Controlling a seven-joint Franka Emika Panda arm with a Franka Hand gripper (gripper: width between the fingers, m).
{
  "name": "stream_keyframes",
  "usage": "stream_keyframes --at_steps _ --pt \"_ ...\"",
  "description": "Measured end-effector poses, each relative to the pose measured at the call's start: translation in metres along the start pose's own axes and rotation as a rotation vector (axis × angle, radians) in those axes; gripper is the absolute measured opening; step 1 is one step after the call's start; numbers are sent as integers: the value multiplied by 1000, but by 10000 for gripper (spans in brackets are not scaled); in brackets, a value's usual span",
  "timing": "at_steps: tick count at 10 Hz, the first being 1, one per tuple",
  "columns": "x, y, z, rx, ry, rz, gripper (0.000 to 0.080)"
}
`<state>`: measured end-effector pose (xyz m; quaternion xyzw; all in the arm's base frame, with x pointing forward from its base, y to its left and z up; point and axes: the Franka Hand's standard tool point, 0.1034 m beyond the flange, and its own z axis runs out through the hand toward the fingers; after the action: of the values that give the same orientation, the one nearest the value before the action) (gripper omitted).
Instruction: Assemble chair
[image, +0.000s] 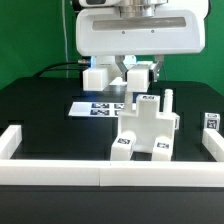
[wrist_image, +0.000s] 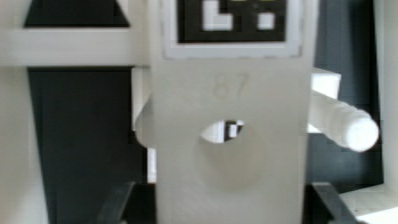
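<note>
Behind chair (image: 143, 126), marker board (image: 95, 107), border rails (image: 60, 166) around

You're looking at a robotics lab rig, not a home or a shop. The matte black worktop (image: 40, 110) is fenced by white border rails (image: 60, 172), and a plain green backdrop (image: 30, 40) closes off the scene behind. The marker board (image: 95, 107) lies flat on the worktop. Black-and-white square tags (wrist_image: 237, 18) sit on the white chair parts (image: 145, 125), and the robot arm (image: 135, 35) hangs above them.
</note>
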<state>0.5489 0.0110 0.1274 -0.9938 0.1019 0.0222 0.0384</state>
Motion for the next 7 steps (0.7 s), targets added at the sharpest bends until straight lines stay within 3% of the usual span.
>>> stream_keyframes --at_steps 4,7 --pt "4 -24 5 -6 -23 156 288" --pt "4 -24 7 -7 -21 154 288"
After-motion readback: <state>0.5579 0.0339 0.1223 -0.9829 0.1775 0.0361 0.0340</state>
